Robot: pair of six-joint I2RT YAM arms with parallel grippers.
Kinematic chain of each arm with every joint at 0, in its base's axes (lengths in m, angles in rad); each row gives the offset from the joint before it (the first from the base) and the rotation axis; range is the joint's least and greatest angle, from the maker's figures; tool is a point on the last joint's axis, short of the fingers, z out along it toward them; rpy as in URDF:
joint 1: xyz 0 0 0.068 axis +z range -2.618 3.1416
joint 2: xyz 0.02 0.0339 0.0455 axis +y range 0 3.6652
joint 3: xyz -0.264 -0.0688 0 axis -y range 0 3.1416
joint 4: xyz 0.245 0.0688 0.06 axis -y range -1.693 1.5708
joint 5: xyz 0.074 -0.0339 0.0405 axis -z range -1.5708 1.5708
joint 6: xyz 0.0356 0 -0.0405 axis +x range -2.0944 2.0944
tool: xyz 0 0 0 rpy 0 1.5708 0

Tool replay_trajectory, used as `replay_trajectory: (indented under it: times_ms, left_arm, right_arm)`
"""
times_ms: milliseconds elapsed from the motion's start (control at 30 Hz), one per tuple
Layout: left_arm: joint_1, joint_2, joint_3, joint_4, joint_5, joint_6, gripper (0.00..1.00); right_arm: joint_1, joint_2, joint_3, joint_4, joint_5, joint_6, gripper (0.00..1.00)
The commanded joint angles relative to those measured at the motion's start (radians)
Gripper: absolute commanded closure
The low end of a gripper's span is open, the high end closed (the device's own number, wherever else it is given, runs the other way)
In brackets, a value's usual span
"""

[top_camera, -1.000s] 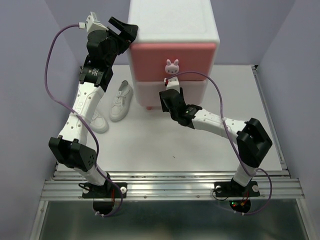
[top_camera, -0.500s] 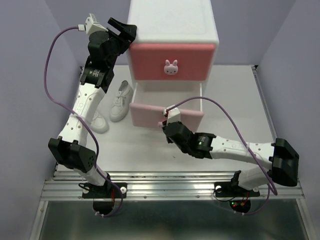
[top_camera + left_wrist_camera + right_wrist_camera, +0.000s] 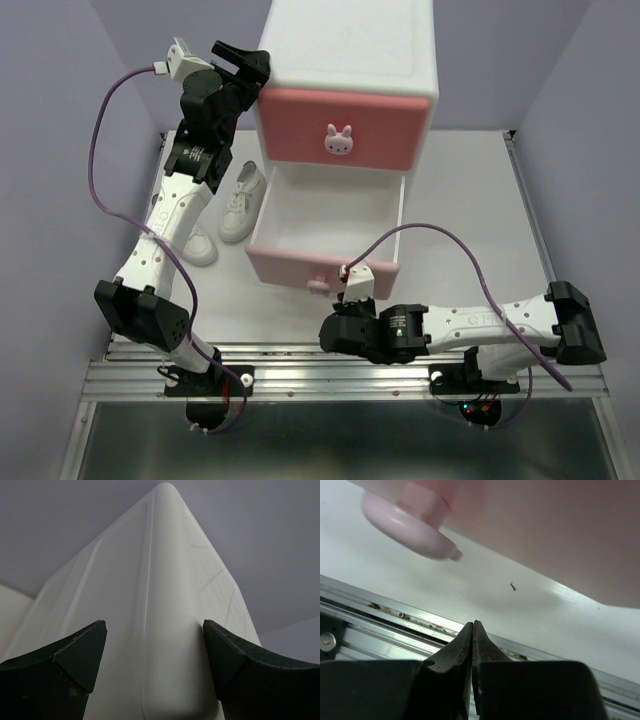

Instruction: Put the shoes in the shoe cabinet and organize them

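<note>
White sneaker (image 3: 243, 203) lay 10 o'clock of the shut, empty right gripper (image 3: 473, 626), long axis 1–7 o'clock, nearer the open left gripper (image 3: 248, 62) at the shoe cabinet (image 3: 345, 40).

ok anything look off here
Nothing broken or spilled. The lower drawer is pulled out and empty, while two white shoes lie on the table beside the shoe cabinet, one partly under the left arm.
</note>
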Motion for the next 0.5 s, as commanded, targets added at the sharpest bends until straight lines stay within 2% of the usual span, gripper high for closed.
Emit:
replay_trajectory:
  times_ms: [0,167,267,300,333,367,400,467]
  left_arm:
    - [0.008,0.095,-0.105,-0.401,-0.085,0.111,0.13]
    - [0.008,0.11,-0.07,-0.41,-0.094,0.124,0.13]
    - [0.008,0.118,-0.027,-0.432,-0.091,0.133,0.12]
    - [0.008,0.123,0.011,-0.453,-0.088,0.136,0.12]
    - [0.008,0.124,0.034,-0.465,-0.085,0.144,0.1]
    - [0.008,0.126,0.057,-0.478,-0.071,0.15,0.09]
    - [0.008,0.129,0.106,-0.502,-0.065,0.159,0.06]
    - [0.009,0.133,0.166,-0.533,-0.056,0.186,0.02]
  right_arm:
    - [0.036,-0.029,0.03,-0.206,0.074,0.227,0.95]
    - [0.036,-0.095,0.003,-0.219,0.064,0.17,0.89]
    - [0.036,-0.133,0.058,-0.174,0.072,0.06,0.59]
    - [0.036,-0.147,0.088,-0.159,0.083,0.04,0.42]
    - [0.036,-0.161,0.102,-0.147,0.093,0.027,0.33]
    - [0.036,-0.195,0.114,-0.125,0.109,0.027,0.19]
    - [0.036,-0.21,0.124,-0.114,0.145,0.026,0.0]
    - [0.036,-0.253,0.157,-0.111,0.185,0.032,0.0]
